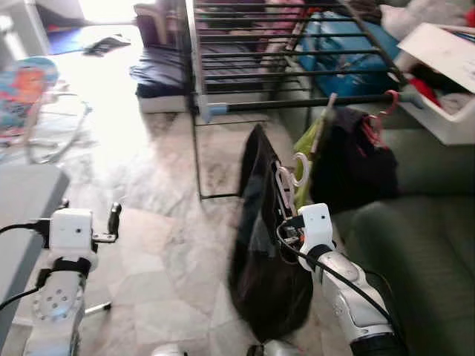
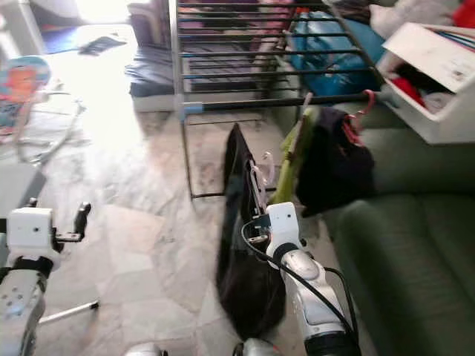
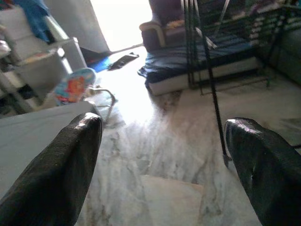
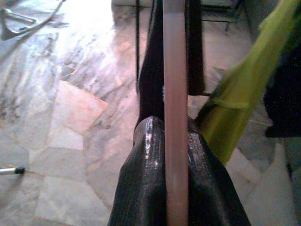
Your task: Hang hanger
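Note:
My right gripper (image 1: 286,199) is shut on a pale hanger (image 4: 175,70), whose bar runs between the two black fingers (image 4: 146,155) in the right wrist view. A long black garment (image 1: 261,252) hangs from that hanger down toward the floor. The hanger's white hook (image 1: 300,167) points up, below the drying rack's front rail (image 1: 297,104). On that rail hang a yellow-green garment (image 1: 307,152) and a dark garment (image 1: 355,167) on a red hanger (image 1: 380,113). My left gripper (image 1: 89,210) is open at the lower left, holding nothing.
A green sofa (image 1: 419,245) is on the right, with a white box (image 1: 445,70) of items above it. A dark blue mattress (image 1: 167,74) lies behind the rack. A baby bouncer (image 1: 26,85) and a grey surface (image 1: 22,200) are at the left on the marble floor.

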Robot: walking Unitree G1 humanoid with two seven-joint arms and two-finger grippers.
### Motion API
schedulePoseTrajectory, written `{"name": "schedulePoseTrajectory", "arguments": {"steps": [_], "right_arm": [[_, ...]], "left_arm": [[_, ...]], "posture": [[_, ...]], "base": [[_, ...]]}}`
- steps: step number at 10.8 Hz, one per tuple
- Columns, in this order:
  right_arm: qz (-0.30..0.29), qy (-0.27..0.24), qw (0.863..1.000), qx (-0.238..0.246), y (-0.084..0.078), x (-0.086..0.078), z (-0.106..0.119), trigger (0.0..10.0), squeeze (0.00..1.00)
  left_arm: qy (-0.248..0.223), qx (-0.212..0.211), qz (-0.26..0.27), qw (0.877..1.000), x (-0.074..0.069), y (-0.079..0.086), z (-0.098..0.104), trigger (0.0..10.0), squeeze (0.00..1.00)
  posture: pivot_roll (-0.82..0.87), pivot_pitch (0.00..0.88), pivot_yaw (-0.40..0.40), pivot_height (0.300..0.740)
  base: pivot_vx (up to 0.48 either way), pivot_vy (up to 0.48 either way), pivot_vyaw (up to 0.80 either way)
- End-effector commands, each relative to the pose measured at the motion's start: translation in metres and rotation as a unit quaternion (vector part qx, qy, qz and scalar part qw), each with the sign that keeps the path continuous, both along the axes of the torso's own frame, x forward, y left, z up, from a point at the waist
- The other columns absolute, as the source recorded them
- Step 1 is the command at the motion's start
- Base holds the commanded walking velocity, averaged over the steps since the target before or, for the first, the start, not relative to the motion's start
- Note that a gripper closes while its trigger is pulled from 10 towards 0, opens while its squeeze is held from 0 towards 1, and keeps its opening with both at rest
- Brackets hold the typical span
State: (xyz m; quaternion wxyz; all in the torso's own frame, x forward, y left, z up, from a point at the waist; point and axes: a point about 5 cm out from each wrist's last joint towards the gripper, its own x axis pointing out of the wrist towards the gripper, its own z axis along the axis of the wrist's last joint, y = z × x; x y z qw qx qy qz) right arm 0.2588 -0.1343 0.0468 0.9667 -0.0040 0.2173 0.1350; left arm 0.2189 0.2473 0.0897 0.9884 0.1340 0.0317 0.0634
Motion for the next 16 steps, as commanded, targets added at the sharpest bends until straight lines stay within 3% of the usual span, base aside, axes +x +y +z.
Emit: {"name": "schedulePoseTrajectory", "arguments": {"steps": [1,3,5,8,16], "right_arm": [[0.001,-0.045,0.999,0.005,0.001,0.008,0.015,10.0,0.0],[0.001,-0.045,0.999,0.008,0.003,0.008,0.015,10.0,0.0],[0.025,-0.028,0.999,0.021,0.011,0.009,0.013,10.0,0.0],[0.054,-0.007,0.998,0.02,0.016,0.005,0.008,10.0,0.0],[-0.003,-0.049,0.999,-0.006,0.005,0.015,0.016,10.0,0.0]], "left_arm": [[-0.005,0.007,-0.008,1.0,0.003,-0.001,0.005,10.0,0.0],[0.009,-0.023,-0.029,0.999,0.008,-0.009,0.001,10.0,0.0],[0.01,-0.026,-0.045,0.999,0.015,-0.017,0.002,10.0,0.0],[0.012,-0.04,-0.049,0.998,0.021,-0.018,0.003,10.0,0.0],[0.022,-0.056,-0.069,0.996,0.025,-0.03,-0.001,10.0,0.0]], "posture": [[-0.03,0.0,-0.034,0.74],[-0.03,0.0,-0.031,0.74],[-0.03,0.0,-0.031,0.74],[-0.03,0.0,-0.04,0.74],[-0.03,0.0,-0.034,0.74]], "base": [[0.0,0.0,0.0],[0.0,0.0,0.0],[0.0,0.0,0.0],[0.395,0.271,0.0],[0.386,0.034,0.0]]}}
